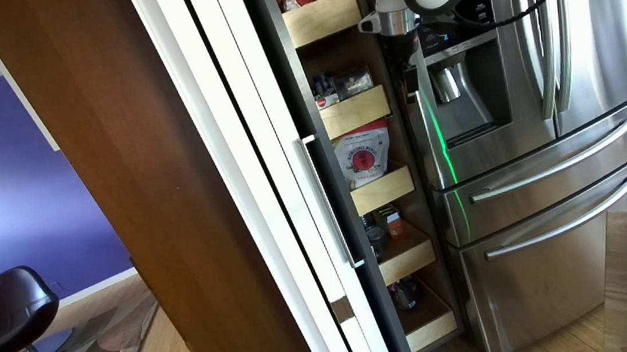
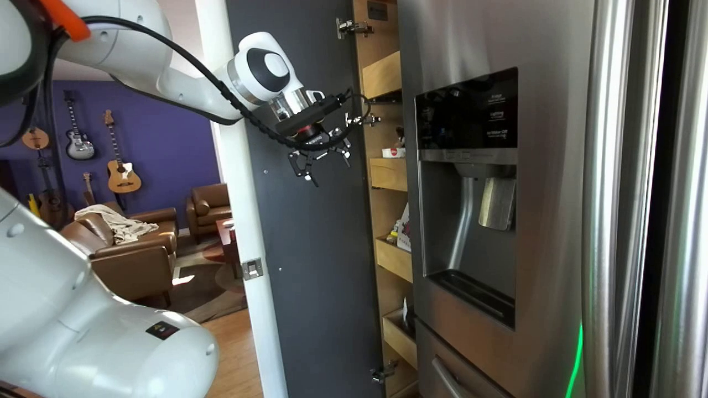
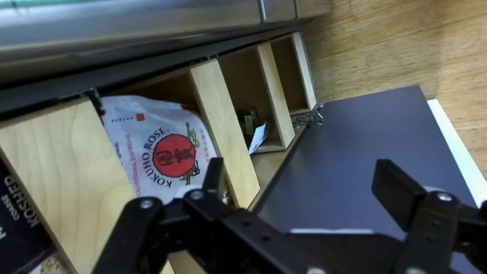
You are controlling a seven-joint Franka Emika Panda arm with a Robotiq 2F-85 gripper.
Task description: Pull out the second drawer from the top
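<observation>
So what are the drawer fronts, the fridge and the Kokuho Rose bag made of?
Drawer fronts: smooth, pale wood, because grain lines show. Fridge: shiny metal, likely stainless steel, with silvery, streaky reflections. Kokuho Rose bag: probably smooth, printed plastic, since its edge bends softly, though paper is possible.

1. Stainless fridge [image 2: 553, 166] w/ ice/water dispenser [image 2: 466, 202], in both exterior views.
2. Dk. pedestal chair [image 1: 11, 320] & patterned rug [image 1: 94, 349], purple wall [image 1: 32, 186] behind.
3. Elec. guitar [image 2: 81, 146] & tan guitar [image 2: 120, 179], hung side by side.
4. Brn. leather sofa [image 2: 130, 276] w/ cream throw [image 2: 117, 221] draped over.
5. Kokuho Rose bag [image 3: 161, 140], wht. w/ red logo [image 3: 174, 157].
</observation>
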